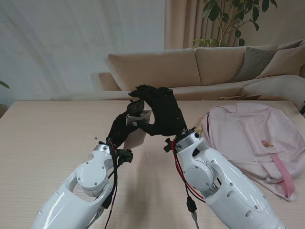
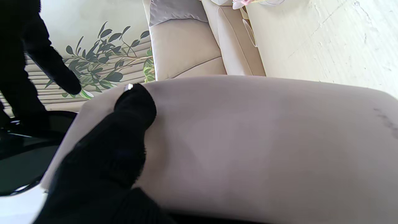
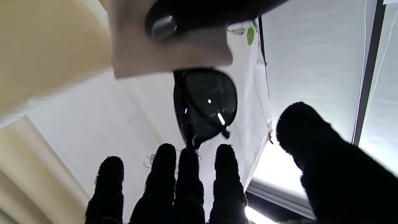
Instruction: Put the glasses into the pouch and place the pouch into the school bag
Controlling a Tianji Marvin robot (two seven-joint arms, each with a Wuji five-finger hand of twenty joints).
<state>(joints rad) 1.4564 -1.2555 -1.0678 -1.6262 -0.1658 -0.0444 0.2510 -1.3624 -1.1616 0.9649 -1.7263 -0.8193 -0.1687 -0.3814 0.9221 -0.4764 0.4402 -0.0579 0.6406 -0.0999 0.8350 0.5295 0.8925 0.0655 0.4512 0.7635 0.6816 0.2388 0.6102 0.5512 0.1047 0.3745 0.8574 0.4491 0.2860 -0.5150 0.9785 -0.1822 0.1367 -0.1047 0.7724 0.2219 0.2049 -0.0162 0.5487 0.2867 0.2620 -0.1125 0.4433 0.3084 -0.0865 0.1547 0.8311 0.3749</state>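
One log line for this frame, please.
left hand: holds pouch | right hand: feeding glasses in | bag: on table, right

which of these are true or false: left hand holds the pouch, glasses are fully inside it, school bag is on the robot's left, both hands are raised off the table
1. The left hand holds the pouch. True.
2. The glasses are fully inside the pouch. False: one dark lens hangs outside it, at the right hand's fingertips.
3. The school bag lies on the robot's left. False: the pink bag lies on its right.
4. Both hands are raised off the table. True.
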